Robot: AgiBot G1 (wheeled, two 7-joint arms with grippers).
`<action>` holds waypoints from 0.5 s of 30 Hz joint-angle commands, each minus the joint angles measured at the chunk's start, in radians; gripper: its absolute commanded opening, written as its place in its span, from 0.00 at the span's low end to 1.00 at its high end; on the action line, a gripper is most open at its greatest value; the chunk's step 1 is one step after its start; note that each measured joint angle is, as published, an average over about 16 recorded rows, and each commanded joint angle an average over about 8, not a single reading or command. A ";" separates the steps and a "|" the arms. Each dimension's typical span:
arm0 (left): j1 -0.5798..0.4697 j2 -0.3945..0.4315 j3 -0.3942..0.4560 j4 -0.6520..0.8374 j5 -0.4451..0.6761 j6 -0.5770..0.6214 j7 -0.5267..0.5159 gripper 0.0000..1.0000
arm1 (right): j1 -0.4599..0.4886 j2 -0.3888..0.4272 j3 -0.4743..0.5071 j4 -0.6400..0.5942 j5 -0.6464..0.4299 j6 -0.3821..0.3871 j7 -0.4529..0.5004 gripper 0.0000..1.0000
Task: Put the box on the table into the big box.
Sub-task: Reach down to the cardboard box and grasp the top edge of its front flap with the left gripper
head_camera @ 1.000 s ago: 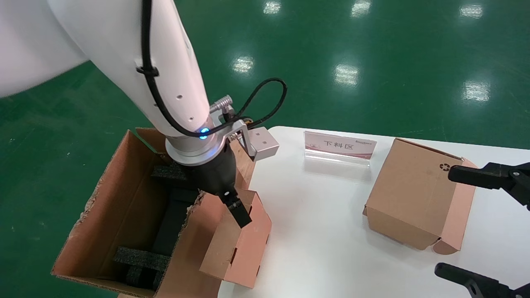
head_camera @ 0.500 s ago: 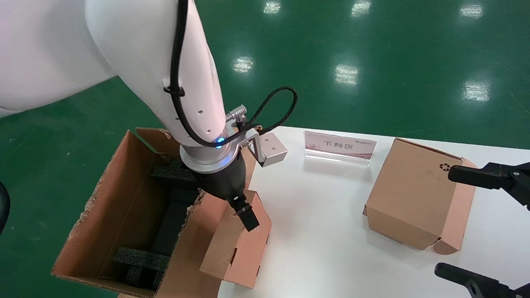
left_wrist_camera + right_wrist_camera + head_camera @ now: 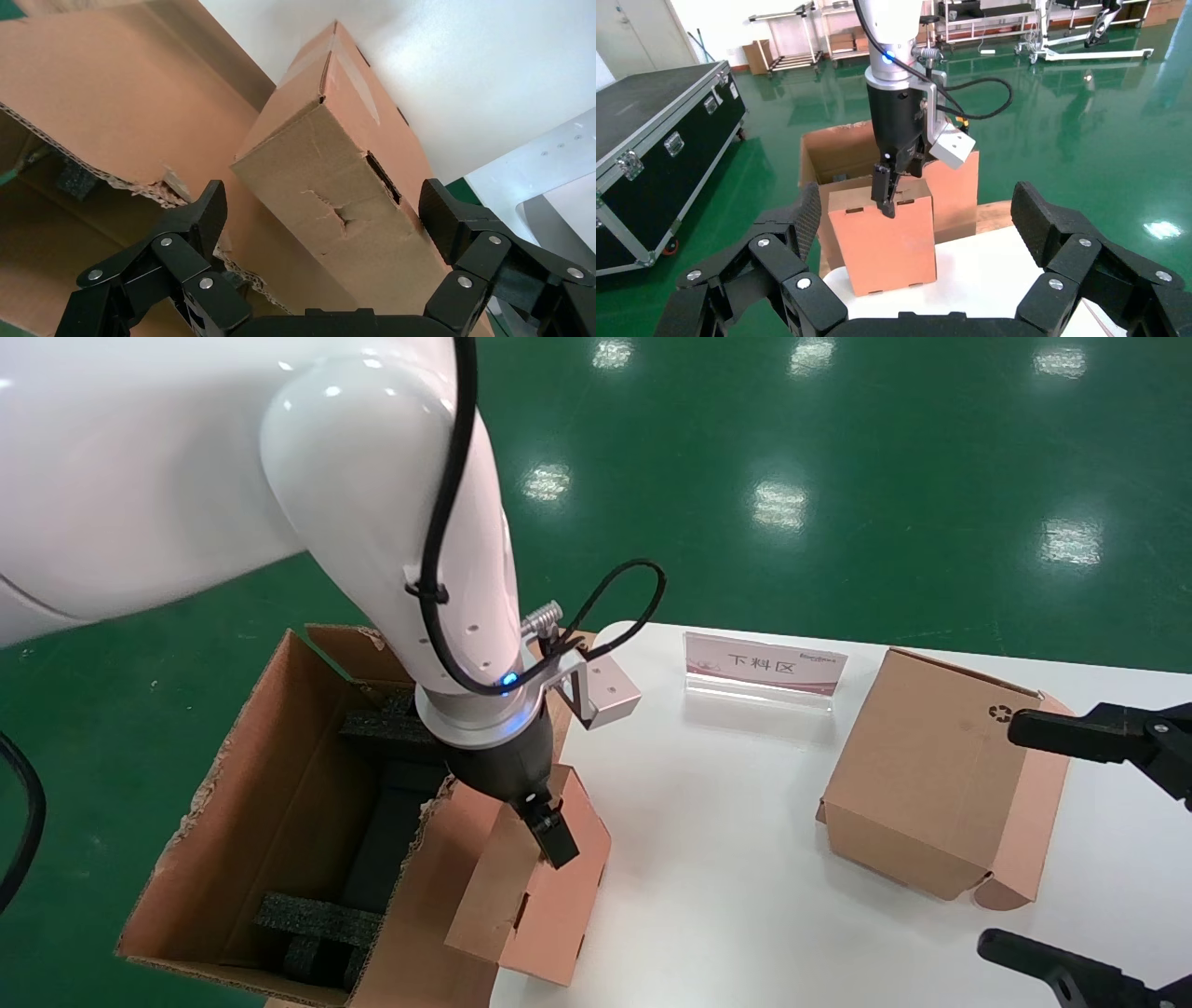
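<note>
White table (image 3: 726,896) under you — the box (image 3: 531,887) leans at its edge against the big box (image 3: 279,784). Your left gripper (image 3: 320,210) straddles its top, jaws wide; centre, then squeeze firmly. Right gripper (image 3: 916,232) idles, spread open.

Box (image 3: 531,896): matt brown cardboard, one face smoother and pinkish, the top creased and torn. Big box (image 3: 279,822): rough corrugated cardboard with a ragged rim; black foam blocks (image 3: 317,919) inside, coarse and dull. Table (image 3: 726,859): smooth white top with a slight sheen. Floor (image 3: 838,477): glossy green coating, reflecting lamps. Left gripper (image 3: 323,217): matt black plastic fingers with bright metal screws.
</note>
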 commanded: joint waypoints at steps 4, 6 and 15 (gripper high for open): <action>0.014 0.011 0.009 -0.001 0.010 -0.004 -0.018 1.00 | 0.000 0.000 0.000 0.000 0.000 0.000 0.000 1.00; 0.019 0.014 0.011 -0.002 0.013 -0.005 -0.022 1.00 | 0.000 0.000 0.000 0.000 0.000 0.000 0.000 1.00; 0.032 0.020 0.013 -0.004 0.016 -0.013 -0.026 0.44 | 0.000 0.000 0.000 0.000 0.000 0.000 0.000 1.00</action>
